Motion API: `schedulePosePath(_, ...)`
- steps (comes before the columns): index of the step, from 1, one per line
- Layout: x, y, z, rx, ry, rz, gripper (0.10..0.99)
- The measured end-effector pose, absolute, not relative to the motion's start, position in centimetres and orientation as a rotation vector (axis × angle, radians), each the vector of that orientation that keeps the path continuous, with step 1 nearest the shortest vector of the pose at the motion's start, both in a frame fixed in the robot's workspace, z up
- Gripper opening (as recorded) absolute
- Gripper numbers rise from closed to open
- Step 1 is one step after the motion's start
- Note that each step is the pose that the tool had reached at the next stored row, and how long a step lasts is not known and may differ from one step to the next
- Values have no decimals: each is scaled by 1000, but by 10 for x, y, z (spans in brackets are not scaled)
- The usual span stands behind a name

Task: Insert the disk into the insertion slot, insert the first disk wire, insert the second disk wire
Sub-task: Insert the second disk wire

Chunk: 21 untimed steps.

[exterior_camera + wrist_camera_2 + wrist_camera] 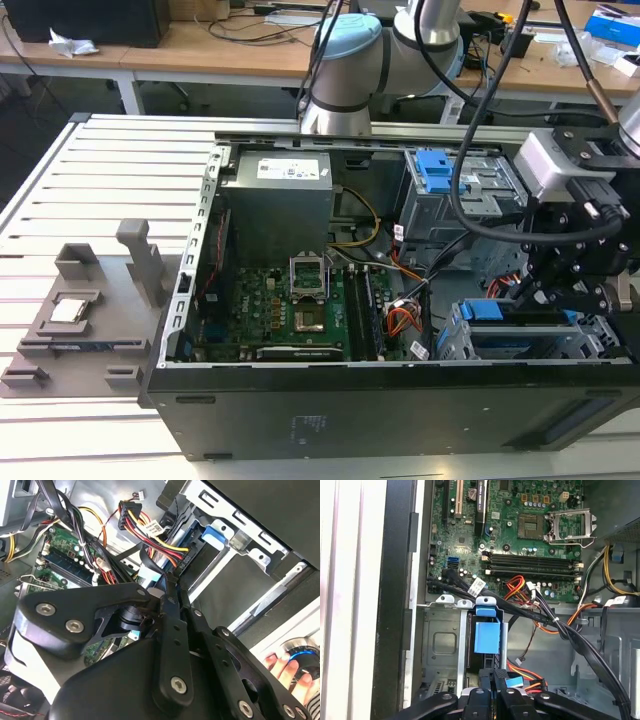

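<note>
The disk point(500, 312), framed by its blue carrier point(487, 636), sits inside the insertion slot point(452, 345), a low grey metal cage point(440, 645) in the case's corner at the exterior view's right. My gripper point(525, 290) hangs right over the disk's end. In both wrist views the fingers point(170, 600) are pressed together, with the tips point(492, 672) on a black connector at the disk's edge. A light blue flat wire point(150, 574) runs from the fingertips. A bundle of red, yellow and black wires point(165, 542) ends in a black plug point(183, 561) right beside them.
The open computer case holds the motherboard point(300, 300), the power supply point(280, 200) and a taller grey bay with a blue latch point(440, 170). Loose cable bundles point(555, 622) cross beside the slot. A grey fixture point(90, 310) lies at the exterior view's left. A hand point(285, 667) shows beyond the case.
</note>
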<state>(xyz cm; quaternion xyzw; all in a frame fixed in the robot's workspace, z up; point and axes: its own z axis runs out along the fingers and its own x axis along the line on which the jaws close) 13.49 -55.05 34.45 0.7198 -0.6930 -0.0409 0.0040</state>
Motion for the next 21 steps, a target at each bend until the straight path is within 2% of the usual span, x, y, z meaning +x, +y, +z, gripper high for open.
schedulePosePath(21,135,-550,345,2263,-2174,-138,145)
